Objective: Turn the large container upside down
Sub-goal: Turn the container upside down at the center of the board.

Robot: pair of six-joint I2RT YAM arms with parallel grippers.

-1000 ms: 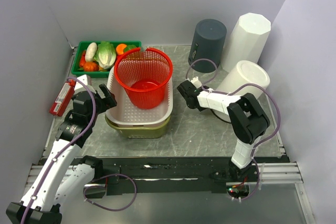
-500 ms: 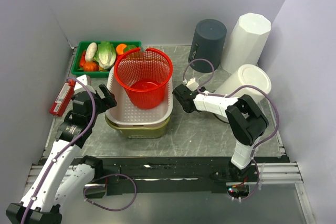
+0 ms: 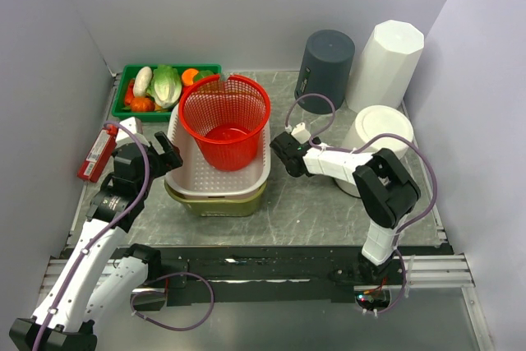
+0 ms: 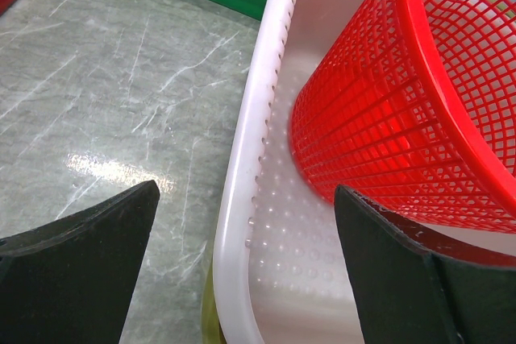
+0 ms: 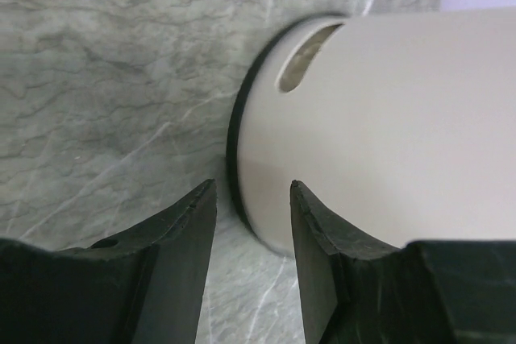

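The large white round container (image 3: 380,127) stands at the right of the table with its flat closed end up. In the right wrist view its cream wall (image 5: 387,118), with a slot handle near the dark rim, meets the table. My right gripper (image 5: 252,191) is open, its tips just short of that rim and touching nothing. My right arm (image 3: 329,158) reaches left of the container. My left gripper (image 3: 167,158) is open and empty, and in the left wrist view (image 4: 246,189) it stands astride the left rim of the white basket (image 4: 242,167).
A red mesh basket (image 3: 226,117) sits inside the white basket (image 3: 182,172), which is stacked on an olive tray. A green crate of vegetables (image 3: 164,88) is at the back left, with a red object (image 3: 97,154) beside the wall. A dark grey bin (image 3: 326,63) and a tall white bin (image 3: 386,63) stand at the back right.
The white container has gone from leaning to standing straight with its flat end up. My right arm has barely moved. The left arm has not moved.
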